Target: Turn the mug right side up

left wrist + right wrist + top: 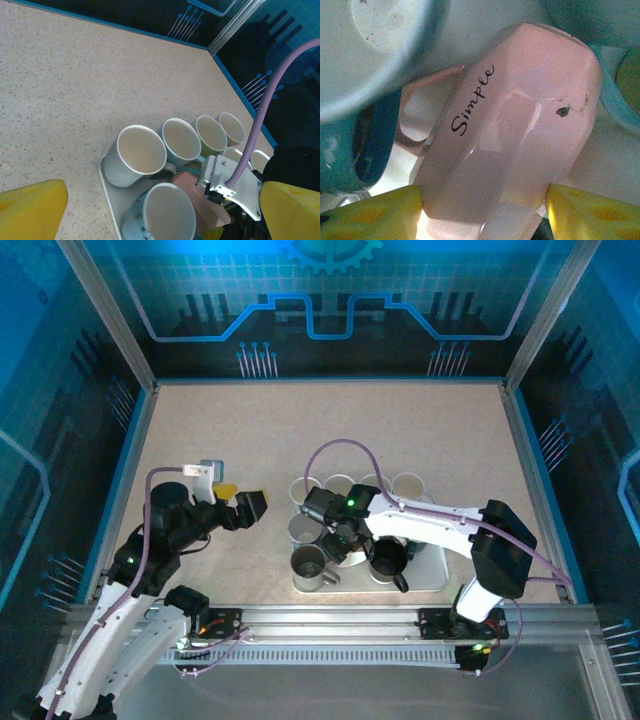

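Right wrist view: pink mug (520,125), faceted and lettered "Simple", with its side wall and handle toward the lens. It sits on the white tray (432,576), hemmed by a teal mug (350,145) on its handle side and a blue-rimmed mug (615,85) on the other. Little room is left at either edge.

Left wrist view: four open-mouthed mugs (141,150) line the tray's far edge, and a fifth (165,212) stands nearer.

Top external view: speckled beige tabletop (250,430) runs from the tray's far and left edges to the blue-lit panel walls (320,300). The tray's near edge lies close to the aluminium rail (330,618).

The right gripper (485,212) straddles the pink mug, one yellow pad (370,212) beside each flank. The left gripper (243,500) hangs just left of the tray with its jaws spread wide, apart from every mug.
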